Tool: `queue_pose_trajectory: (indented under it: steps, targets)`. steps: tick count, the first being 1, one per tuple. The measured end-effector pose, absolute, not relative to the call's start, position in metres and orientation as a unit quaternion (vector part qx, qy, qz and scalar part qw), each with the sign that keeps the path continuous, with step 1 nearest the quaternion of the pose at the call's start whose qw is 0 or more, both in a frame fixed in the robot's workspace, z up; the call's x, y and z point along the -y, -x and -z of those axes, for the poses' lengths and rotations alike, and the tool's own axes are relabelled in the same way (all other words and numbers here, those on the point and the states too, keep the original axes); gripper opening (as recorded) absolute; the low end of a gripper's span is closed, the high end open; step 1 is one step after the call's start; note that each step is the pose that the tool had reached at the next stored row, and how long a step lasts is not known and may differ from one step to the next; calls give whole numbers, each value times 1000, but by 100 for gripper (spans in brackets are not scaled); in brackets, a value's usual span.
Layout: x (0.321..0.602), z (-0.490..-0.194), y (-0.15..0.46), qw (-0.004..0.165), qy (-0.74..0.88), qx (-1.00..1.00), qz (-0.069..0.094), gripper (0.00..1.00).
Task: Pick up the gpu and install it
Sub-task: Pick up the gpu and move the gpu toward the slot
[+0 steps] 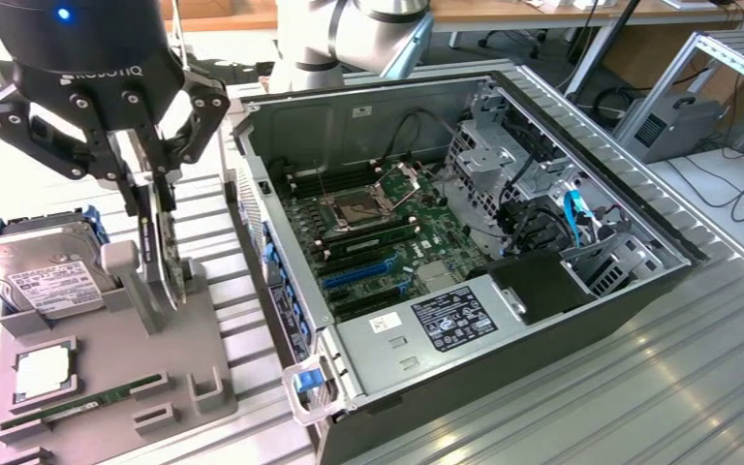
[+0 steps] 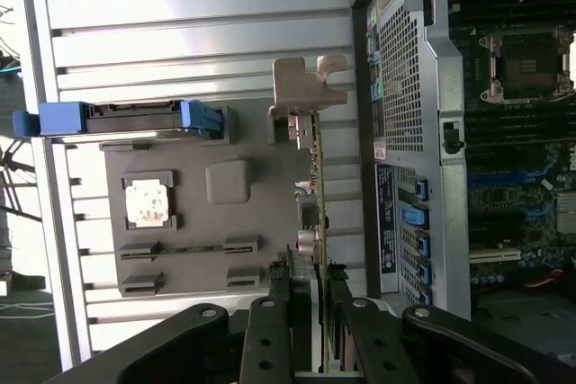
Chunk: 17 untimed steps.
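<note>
Pinching the gpu [image 2: 317, 177], apparently, in a narrowed gripper [image 1: 152, 215]; standing on edge in the grey fixture [image 1: 204, 373], on the exterior view's left of the open case [image 1: 541, 320]; straight beneath the gripper, long axis parallel to the case's side wall

The ribbed metal bench [image 1: 631, 387] gleams under uneven light. At twelve o'clock a wooden desk [image 1: 514, 12] runs along the back. At two o'clock stands a metal rack [image 1: 734, 48], with a grey box [image 1: 676, 126] beneath it and loose cables [image 1: 734, 194] nearby.

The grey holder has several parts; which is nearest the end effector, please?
The gpu: the dark card on edge at the end effector; hard drive, processor, RAM stick sit apart.
</note>
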<state>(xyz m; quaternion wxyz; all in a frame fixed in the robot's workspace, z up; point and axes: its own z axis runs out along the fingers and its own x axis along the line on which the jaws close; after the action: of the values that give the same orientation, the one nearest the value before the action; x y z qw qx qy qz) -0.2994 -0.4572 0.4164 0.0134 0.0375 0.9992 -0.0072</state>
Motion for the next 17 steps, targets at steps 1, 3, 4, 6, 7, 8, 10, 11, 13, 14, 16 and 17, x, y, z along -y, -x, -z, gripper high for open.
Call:
queue_pose_trajectory:
  steps: [1,3,4,6,7,8,10,11,13,14,16,17]
  targets:
    - [457,-417,299,13,-38,-999,7,27]
    - [457,-419,299,13,-38,-999,7,27]
    - [457,-420,299,13,-38,-999,7,27]
    - [457,-421,299,13,-38,-999,7,27]
    - [457,-422,299,13,-38,-999,7,27]
    - [457,-423,299,13,-38,-999,7,27]
    - [457,-424,299,13,-38,-999,7,27]
    - [457,-425,299,13,-38,-999,7,27]
    - [457,-427,299,13,-38,-999,7,27]
    - [457,-427,299,13,-38,-999,7,27]
    - [457,-429,299,13,-38,-999,7,27]
    - [457,-430,299,13,-38,-999,7,27]
